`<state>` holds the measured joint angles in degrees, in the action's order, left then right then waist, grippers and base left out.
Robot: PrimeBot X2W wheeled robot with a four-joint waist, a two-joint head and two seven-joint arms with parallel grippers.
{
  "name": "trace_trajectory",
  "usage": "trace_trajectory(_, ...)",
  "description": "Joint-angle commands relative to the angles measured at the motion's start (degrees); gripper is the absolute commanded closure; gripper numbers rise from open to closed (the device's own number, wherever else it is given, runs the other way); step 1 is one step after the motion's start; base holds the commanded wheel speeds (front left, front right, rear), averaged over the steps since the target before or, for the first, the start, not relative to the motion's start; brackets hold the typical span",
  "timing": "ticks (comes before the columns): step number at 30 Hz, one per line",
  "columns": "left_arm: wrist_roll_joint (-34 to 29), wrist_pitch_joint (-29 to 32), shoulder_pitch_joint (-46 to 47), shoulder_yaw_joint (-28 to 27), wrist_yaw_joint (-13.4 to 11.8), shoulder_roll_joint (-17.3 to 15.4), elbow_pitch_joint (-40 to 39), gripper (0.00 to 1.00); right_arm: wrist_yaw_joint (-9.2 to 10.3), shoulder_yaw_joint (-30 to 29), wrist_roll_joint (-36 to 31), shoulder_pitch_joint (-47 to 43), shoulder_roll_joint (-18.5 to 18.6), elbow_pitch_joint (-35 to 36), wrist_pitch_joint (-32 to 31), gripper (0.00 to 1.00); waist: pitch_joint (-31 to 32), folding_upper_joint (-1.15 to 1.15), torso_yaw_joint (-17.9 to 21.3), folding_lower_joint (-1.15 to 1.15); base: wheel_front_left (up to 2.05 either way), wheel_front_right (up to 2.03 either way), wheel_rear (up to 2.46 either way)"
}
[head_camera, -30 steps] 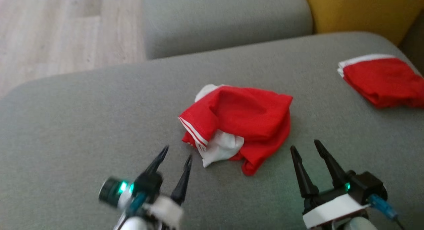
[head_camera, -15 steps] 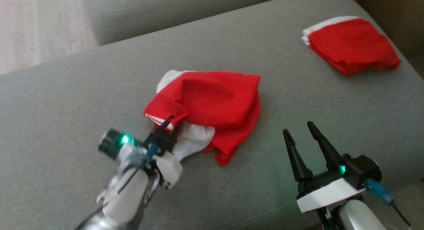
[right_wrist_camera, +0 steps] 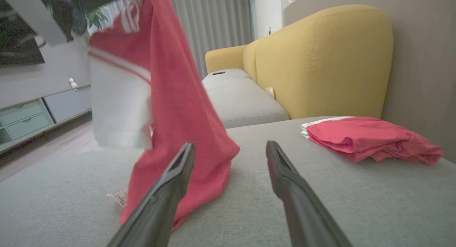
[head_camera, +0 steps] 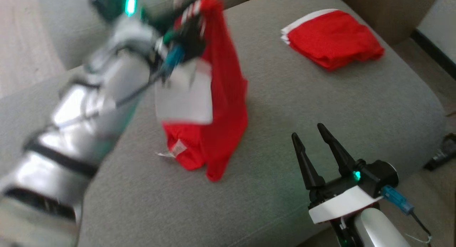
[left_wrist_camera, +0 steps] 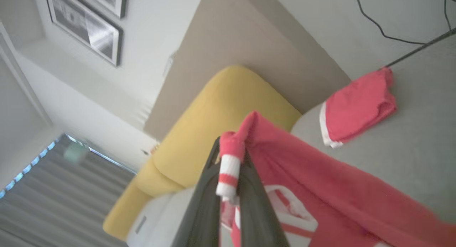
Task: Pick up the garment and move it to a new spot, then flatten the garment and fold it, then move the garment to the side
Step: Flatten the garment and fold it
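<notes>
The garment (head_camera: 222, 108) is red with white panels and a striped hem. It hangs in a long drape from my left gripper (head_camera: 194, 12), which is shut on its striped edge high over the grey sofa seat. In the left wrist view the striped hem (left_wrist_camera: 228, 168) is pinched between my dark fingers. The garment's lower end (right_wrist_camera: 185, 179) still touches the cushion. My right gripper (head_camera: 311, 136) stands open low at the front right, a little to the right of the hanging cloth, with nothing between its fingers (right_wrist_camera: 171, 183).
A second red garment (head_camera: 331, 38), folded with a white edge, lies at the back right of the grey sofa seat (head_camera: 320, 104). A yellow armchair (right_wrist_camera: 327, 58) stands behind. The seat's right edge drops to the floor, where a dark object (head_camera: 441, 154) lies.
My left gripper closed on the garment's striped edge and lifted it up and away from the cushion, so the cloth now hangs. The head camera has shifted. The right gripper stayed open.
</notes>
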<state>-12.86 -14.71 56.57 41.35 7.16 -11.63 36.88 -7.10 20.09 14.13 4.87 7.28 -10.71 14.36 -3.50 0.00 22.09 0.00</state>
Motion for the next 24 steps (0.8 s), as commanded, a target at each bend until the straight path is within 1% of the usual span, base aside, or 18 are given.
trace_trajectory(1, -0.48, -0.29, 7.22, -0.79, 0.20, -1.85, -2.63, 1.00, -0.39, 0.92, 0.55, 2.10, -0.32, 1.78, 0.63, 0.00, 0.31, 0.00, 1.12, 0.00, 0.00, 0.00, 0.00)
trace_trajectory(3, 0.12, -0.29, 11.68, 0.38, 0.25, -2.38, -3.86, 1.00, -0.39, 0.59, 0.52, 2.04, -0.34, 1.91, 0.63, 0.00, 0.36, 0.00, 1.18, 0.00, 0.00, 0.00, 0.00)
trace_trajectory(5, 1.92, -0.29, 13.85, 0.41, 0.27, -3.29, -5.06, 1.00, -0.39, 0.11, 0.43, 1.87, -0.23, 2.06, 0.63, 0.00, 0.60, 0.00, 0.93, 0.00, 0.00, 0.00, 0.00)
trace_trajectory(7, 3.52, -0.29, 13.85, 0.29, 0.19, -4.75, -7.00, 1.00, -0.39, -0.72, 0.24, 1.48, -0.06, 2.32, 0.63, 0.00, 0.77, 0.00, 0.14, 0.00, 0.00, 0.00, 0.00)
trace_trajectory(9, 4.86, -0.29, 11.17, 0.46, -0.43, -6.77, -9.24, 1.00, -0.39, -1.68, -0.09, 0.86, 0.10, 2.65, 0.63, 0.00, 1.02, 0.00, -1.02, 0.00, 0.00, 0.00, 0.00)
trace_trajectory(13, 9.04, -0.29, -1.43, 0.27, -3.04, -11.40, -12.50, 1.00, -0.39, -3.22, -0.44, -1.32, 0.63, 3.19, 0.63, 0.00, 1.77, 0.00, -4.23, 0.00, 0.00, 0.00, 0.00)
trace_trajectory(17, 13.99, -0.29, -18.22, -0.86, -7.75, -14.98, -14.66, 1.00, -0.39, -5.13, -0.81, -3.45, 0.62, 3.59, 0.63, 0.00, 1.92, 0.00, -7.52, 0.00, 0.00, 0.00, 0.00)
trace_trajectory(19, 16.28, -0.29, -26.31, -1.55, -10.23, -15.93, -14.69, 1.00, -0.39, -5.57, -1.02, -4.18, 0.59, 3.63, 0.63, 0.00, 1.97, 0.00, -8.77, 0.00, 0.00, 0.00, 0.00)
trace_trajectory(21, 18.34, -0.29, -33.35, -2.47, -12.69, -16.20, -14.65, 1.00, -0.39, -6.06, -1.18, -4.69, 0.48, 3.79, 0.63, 0.00, 1.97, 0.00, -9.87, 0.00, 0.00, 0.00, 0.00)
trace_trajectory(22, 18.34, -0.29, -33.35, -2.47, -12.69, -16.20, -14.65, 1.00, -0.39, -6.06, -1.18, -4.69, 0.48, 3.79, 0.63, 0.00, 1.97, 0.00, -9.87, 0.00, 0.00, 0.00, 0.00)
trace_trajectory(24, 19.88, -0.29, -39.37, -3.50, -15.32, -16.02, -15.08, 1.00, -0.39, -6.35, -1.29, -5.13, 0.55, 3.85, 0.63, 0.00, 2.08, 0.00, -10.82, 0.00, 0.00, 0.00, 0.00)
